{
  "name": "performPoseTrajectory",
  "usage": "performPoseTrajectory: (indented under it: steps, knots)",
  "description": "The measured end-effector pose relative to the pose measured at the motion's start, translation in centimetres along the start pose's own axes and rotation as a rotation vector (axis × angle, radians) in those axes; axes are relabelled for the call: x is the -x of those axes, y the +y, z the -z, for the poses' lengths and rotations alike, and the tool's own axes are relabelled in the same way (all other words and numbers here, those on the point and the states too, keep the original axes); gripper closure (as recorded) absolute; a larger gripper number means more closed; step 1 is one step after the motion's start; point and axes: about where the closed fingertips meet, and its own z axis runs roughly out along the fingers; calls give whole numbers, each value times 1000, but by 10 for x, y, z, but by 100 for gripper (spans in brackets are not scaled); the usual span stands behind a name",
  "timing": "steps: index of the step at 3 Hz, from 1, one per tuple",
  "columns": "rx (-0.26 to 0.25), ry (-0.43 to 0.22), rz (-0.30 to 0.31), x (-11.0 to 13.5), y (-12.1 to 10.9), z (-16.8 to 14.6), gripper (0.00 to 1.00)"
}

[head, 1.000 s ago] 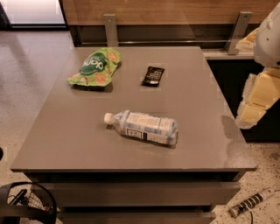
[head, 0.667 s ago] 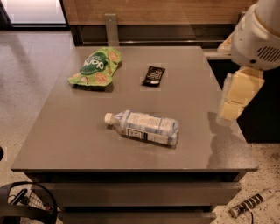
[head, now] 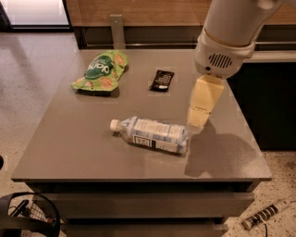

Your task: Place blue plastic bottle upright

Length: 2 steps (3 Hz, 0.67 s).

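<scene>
Swinging in from the right, the gripper [head: 199, 119] now hangs beside the lying bottle [head: 155, 135], openness unclear; grasping likely comes next.

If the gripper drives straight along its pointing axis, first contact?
Likely the grey tabletop: the cream gripper points down just right of the lying clear blue-tinted plastic bottle. Depth unclear.

bottle [head: 152, 134] pale-blue, white-capped | bag [head: 101, 70] green | pincer [head: 199, 120] cream, beside bottle's base | table [head: 78, 143] grey

Office-like interior: speckled floor [head: 27, 92], wood panelling [head: 152, 11], grey table [head: 83, 148]; fingers [head: 203, 99] above table.
</scene>
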Motion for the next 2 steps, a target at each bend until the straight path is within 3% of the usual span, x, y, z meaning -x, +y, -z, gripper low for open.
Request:
performPoseTrajectory:
  steps: [1,2]
  knots:
    - [23,53,-101,28,15,-26,0]
    - [31,62,-148,39,27,-40,0]
